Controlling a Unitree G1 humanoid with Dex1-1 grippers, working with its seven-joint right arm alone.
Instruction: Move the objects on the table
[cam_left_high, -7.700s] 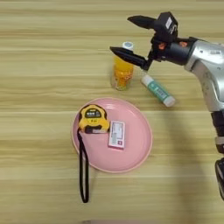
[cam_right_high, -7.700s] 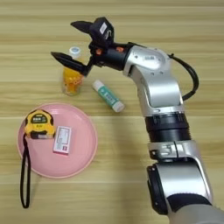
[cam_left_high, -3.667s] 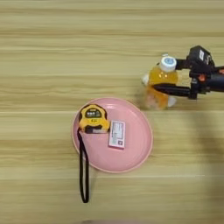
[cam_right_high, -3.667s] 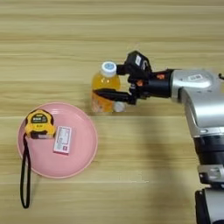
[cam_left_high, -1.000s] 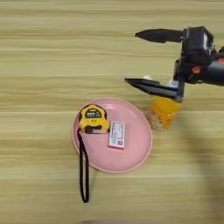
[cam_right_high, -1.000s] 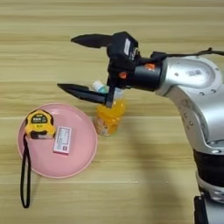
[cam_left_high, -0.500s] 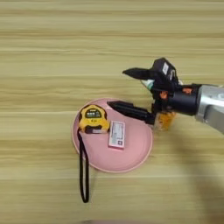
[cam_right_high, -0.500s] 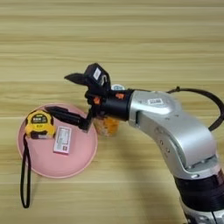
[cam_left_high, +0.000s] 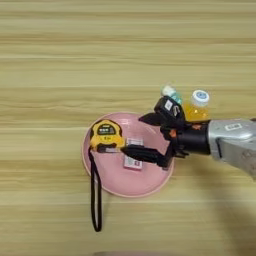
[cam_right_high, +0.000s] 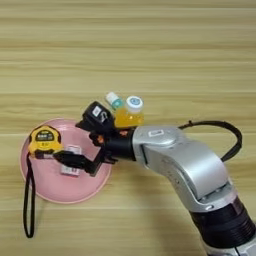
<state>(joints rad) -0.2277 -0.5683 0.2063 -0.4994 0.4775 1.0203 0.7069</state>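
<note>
Yellow-black tape measure sits on the pink plate, left of the gripper, whose spread black fingers hover above the white-and-pink box without clasping it. Right of them, juice bottle stands and tube lies on the table.

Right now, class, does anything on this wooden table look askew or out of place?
The yellow-black tape measure sits on the round pink plate, but its black strap trails over the rim onto the table. Nothing looks spilled or damaged.
</note>
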